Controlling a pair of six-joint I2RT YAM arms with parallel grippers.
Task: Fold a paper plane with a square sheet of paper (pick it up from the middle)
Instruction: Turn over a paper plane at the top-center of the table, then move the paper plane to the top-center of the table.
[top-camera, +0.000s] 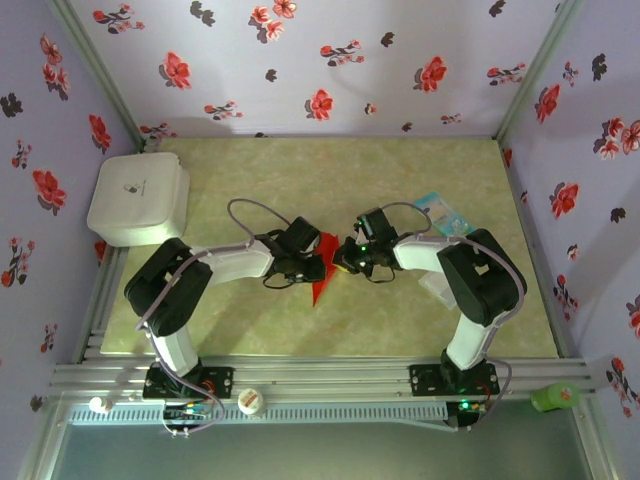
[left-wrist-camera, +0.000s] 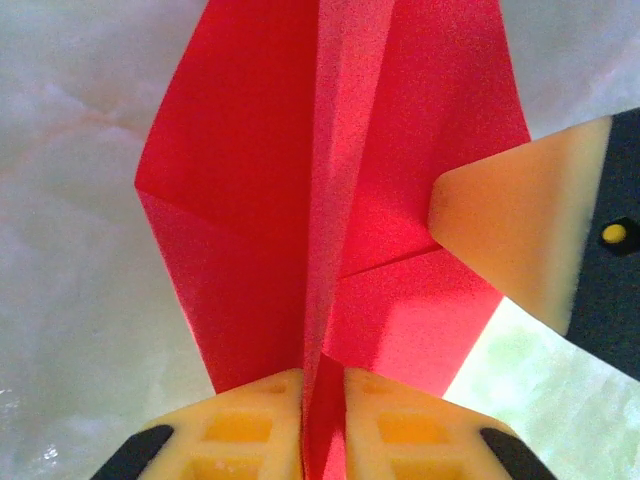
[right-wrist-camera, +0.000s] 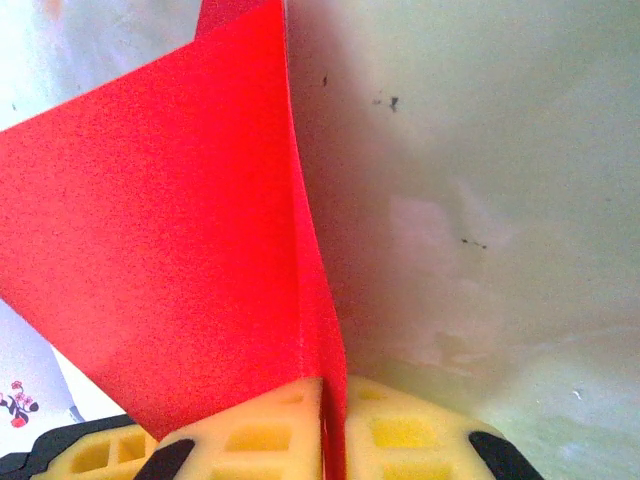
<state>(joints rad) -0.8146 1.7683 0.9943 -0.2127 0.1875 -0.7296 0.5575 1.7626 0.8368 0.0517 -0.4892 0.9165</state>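
Note:
The bright red sheet of paper is folded into a narrow pointed shape and hangs just above the middle of the table between both grippers. My left gripper is slightly open around its raised centre crease. In the left wrist view, the red paper spreads into two creased flaps above my slightly open left gripper. A fingertip of the right gripper touches the right flap. In the right wrist view, my right gripper is shut on a standing fold of the red paper. In the top view, the right gripper faces the left one.
A white lidded box stands at the table's left edge. A light-blue-and-white packet lies behind the right arm. A white cap and a green object rest on the front rail. Flowered walls enclose the table.

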